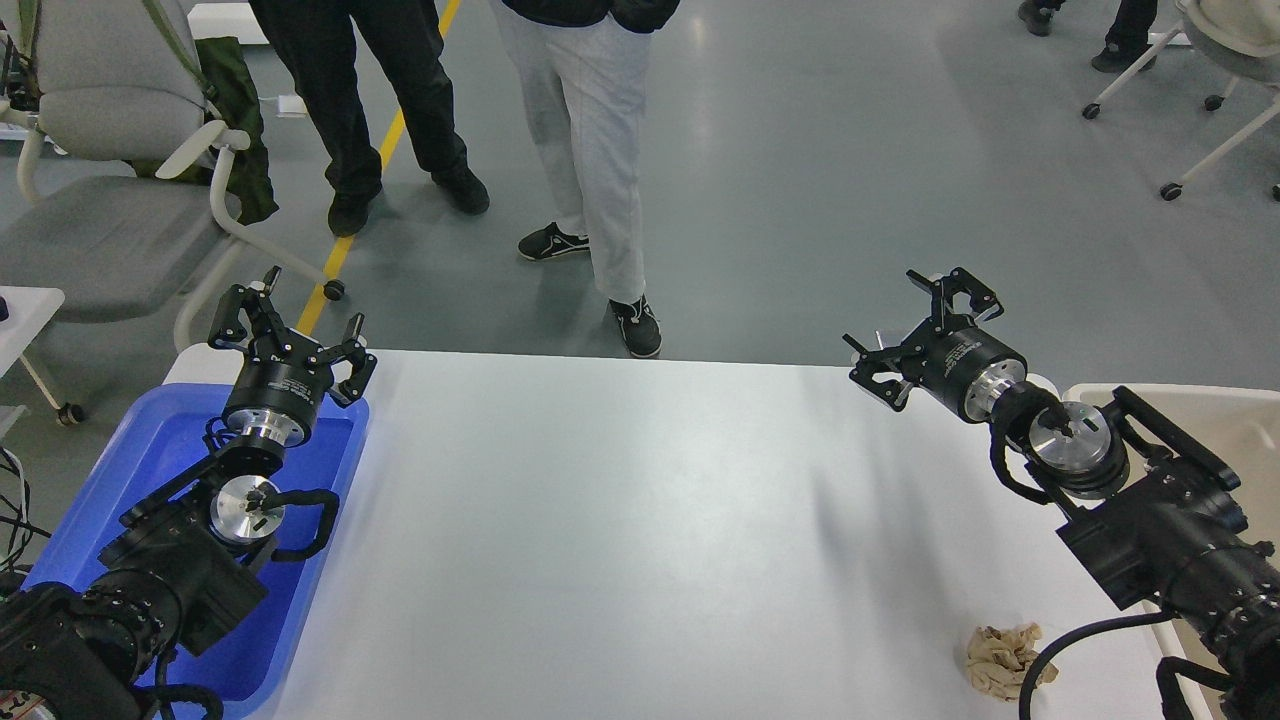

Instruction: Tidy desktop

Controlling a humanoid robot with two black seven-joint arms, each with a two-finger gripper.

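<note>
- Desktop [620,520] fills the middle of your view: a broad matte white top with rounded corners, running from the blue tray on your left to the beige tub on your right
- Your left gripper [290,325] hangs above the far end of the blue tray [150,450], fingers spread wide, nothing between them
- Your right gripper [925,340] sits over the far right corner of the desktop, fingers also spread wide and empty
- A crumpled beige wad [1005,660], paper or cloth, you cannot tell which, lies on the desktop near its right front edge, just beside the right arm's black cable [1075,645], which curls close around it
- The beige tub [1230,420] is at the right edge, largely covered by your right arm
- Your left arm covers much of the blue tray's near half, so you cannot see what lies under it
- Beyond the far edge, two people stand on the grey floor: one in black trousers [370,100], one in light grey trousers [590,140] whose black shoe [637,327] is close to the table edge
- A grey office chair [110,200] stands far left; white chair legs on castors [1170,110] show far right
</note>
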